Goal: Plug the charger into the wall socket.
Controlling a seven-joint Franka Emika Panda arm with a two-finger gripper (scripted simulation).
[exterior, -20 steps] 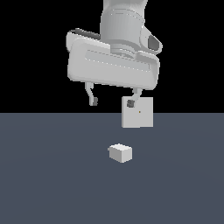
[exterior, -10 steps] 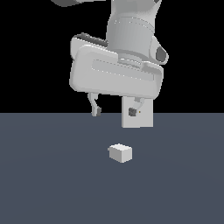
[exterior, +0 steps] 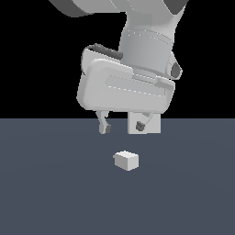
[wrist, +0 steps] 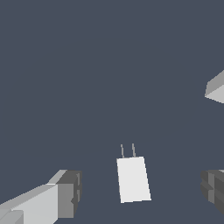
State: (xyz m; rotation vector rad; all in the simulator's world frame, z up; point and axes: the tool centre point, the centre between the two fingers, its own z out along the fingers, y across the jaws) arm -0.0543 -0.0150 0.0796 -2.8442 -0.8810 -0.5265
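Wrist view alone shows the charger (wrist: 133, 179) prongs, between wide-open, empty jaws.

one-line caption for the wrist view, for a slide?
Open tool above the small off-white box-shaped charger, two thin prongs visible, on the dark grey floor.

Your arm (exterior: 147, 46) is smooth light-grey casing with darker grey joint caps; the gripper (exterior: 125, 127) has a broad, rounded pale housing, and two slim grey fingers (exterior: 103, 123) tipped with dark, blocky pads (wrist: 70, 192).
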